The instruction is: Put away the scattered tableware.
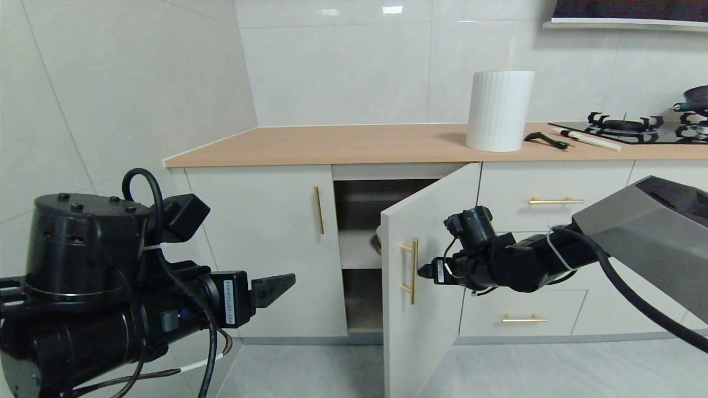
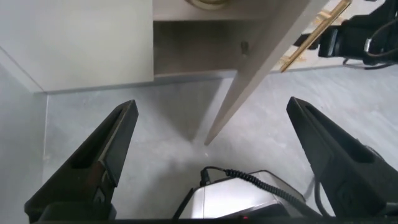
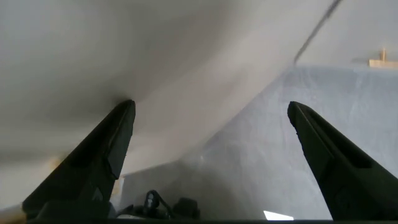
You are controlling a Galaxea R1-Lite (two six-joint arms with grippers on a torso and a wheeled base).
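Right gripper [image 1: 423, 271]: jaws wide apart, empty, tip just beside the gold handle [image 1: 414, 271] of the half-open cabinet door [image 1: 426, 221]; left gripper [image 1: 275, 289] likewise spread and empty, low and left of the opening. The tableware left out, a dark utensil [image 1: 546, 139] and a pale stick [image 1: 586, 140], lies on the countertop [image 1: 332, 143] beside the white ribbed container [image 1: 499, 110], well apart from both grippers. Judged risk: with the handle not enclosed, any push or pull may glance off it and send the door swinging uncontrolled.
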